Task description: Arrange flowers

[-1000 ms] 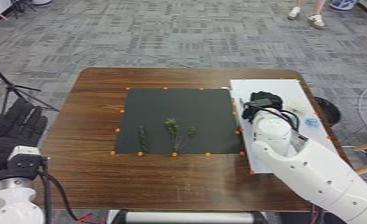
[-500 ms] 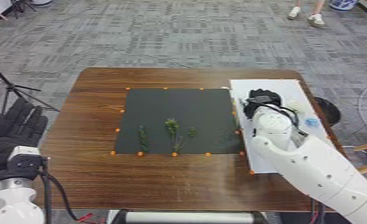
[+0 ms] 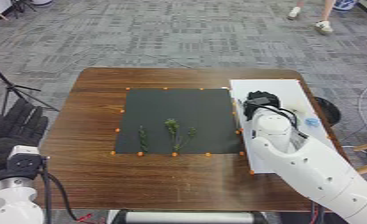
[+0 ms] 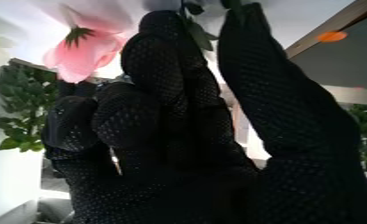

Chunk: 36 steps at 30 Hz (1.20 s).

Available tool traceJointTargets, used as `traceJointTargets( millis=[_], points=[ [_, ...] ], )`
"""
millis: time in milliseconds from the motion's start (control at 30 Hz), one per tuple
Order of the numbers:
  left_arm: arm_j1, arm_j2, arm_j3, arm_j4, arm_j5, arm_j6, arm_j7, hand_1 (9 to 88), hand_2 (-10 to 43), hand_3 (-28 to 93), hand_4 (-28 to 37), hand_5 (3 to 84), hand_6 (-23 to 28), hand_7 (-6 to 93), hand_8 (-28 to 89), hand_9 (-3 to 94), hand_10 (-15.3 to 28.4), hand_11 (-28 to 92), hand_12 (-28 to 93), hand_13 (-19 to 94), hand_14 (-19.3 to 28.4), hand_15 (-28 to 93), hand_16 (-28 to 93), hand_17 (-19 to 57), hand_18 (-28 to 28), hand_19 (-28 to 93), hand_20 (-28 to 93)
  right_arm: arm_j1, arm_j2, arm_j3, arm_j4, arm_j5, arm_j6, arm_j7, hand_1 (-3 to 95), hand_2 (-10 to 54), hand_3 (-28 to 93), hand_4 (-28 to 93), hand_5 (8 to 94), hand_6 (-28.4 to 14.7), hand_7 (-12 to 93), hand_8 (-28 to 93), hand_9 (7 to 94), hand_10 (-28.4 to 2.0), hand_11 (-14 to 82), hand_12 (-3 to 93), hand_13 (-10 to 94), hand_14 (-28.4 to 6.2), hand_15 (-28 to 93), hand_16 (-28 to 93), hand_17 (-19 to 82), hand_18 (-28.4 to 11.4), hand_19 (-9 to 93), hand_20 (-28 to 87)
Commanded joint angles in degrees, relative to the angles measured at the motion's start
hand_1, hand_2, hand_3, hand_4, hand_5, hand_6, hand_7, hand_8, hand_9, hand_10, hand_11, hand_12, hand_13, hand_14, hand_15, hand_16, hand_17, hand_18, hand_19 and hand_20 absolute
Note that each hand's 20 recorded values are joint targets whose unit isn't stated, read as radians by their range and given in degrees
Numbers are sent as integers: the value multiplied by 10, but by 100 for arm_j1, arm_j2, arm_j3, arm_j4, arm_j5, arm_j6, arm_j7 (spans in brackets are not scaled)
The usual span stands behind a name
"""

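Even light; soft sheen on tabletop (image 3: 193, 180); bright glare, wrist view.

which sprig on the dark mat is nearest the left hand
The leftmost sprig: slim, dark green and set apart, while the other greenery has a lighter top.

Glossy wooden table (image 3: 162, 182), matt dark mat (image 3: 181, 102), smooth right arm (image 3: 297, 161), textured fabric on right hand (image 3: 262, 98)

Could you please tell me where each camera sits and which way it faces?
Head view: on the robot's head, looking forward and down at the table; both white arms, left hand and right hand show.
Right wrist view: on the right wrist, looking along that hand past a pink flower.
Shared: the right hand and, apparently, the dark mat.
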Motion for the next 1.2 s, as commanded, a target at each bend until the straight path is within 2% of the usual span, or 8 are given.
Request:
traceJointTargets(
  millis=[33,267,433,533,867,967,1133,1200],
  points=[
    [18,13,37,12,-35,-14,20,240,184,757,-283,425,85,165,-107,310,145,263,82,228,132,306,-62,-51,110,258,112,-455,-37,-282,162,-61,92,-115,528,-95,703,-258,738,-25,360,144,740,-136,413,566,695,-138,740,468,428,-273,926,421],
    [60,-20,53,-5,-46,-4,39,241,184,756,-283,426,85,165,-107,310,145,264,81,228,133,307,-63,-51,110,260,112,-576,46,-133,-32,86,493,-76,507,-95,725,-216,747,-11,405,188,765,-133,415,568,715,-135,738,471,444,-273,932,425],
    [101,-38,39,-29,-58,87,51,240,185,756,-283,426,85,166,-107,310,145,263,81,228,133,307,-64,-51,110,259,112,-882,319,-223,-336,-327,1817,-84,502,-95,737,-215,738,-18,427,197,763,-135,425,541,717,-135,736,469,450,-272,932,427],
    [115,-50,19,-26,-77,75,79,239,186,756,-283,427,85,166,-107,312,145,264,81,228,134,308,-64,-51,111,260,112,-1054,413,-91,-619,-327,2197,-67,506,-95,739,-219,738,-22,435,196,764,-136,424,527,719,-136,733,462,454,-273,932,423],
    [117,-44,37,-28,-87,96,68,238,187,756,-283,429,85,167,-108,313,146,264,80,229,133,309,-64,-51,110,263,112,-1867,539,907,-1856,403,2739,37,511,-95,745,-230,731,-28,442,194,765,-137,413,520,724,-134,721,450,454,-272,932,409],
    [83,-38,52,-14,-68,70,21,238,188,757,-283,429,86,168,-108,314,146,264,80,229,134,309,-65,-51,110,263,112,-1935,462,990,-2106,736,2914,63,511,-95,746,-229,730,-27,444,192,765,-136,412,520,724,-134,721,448,454,-273,932,408],
    [43,2,59,6,-43,52,-18,238,188,756,-283,429,85,168,-109,314,146,264,80,229,134,310,-65,-51,110,262,111,-2042,153,1106,-2399,1118,3069,163,511,-95,746,-227,730,-28,445,191,765,-135,411,521,725,-133,721,447,456,-274,932,407],
    [35,19,56,11,-38,37,-26,238,188,756,-283,429,86,169,-109,314,146,264,80,229,134,310,-65,-51,110,261,111,-2178,-136,1282,-2473,1198,2935,260,510,-95,747,-223,731,-27,444,190,767,-134,411,522,725,-133,721,445,458,-274,932,409]
  ],
)
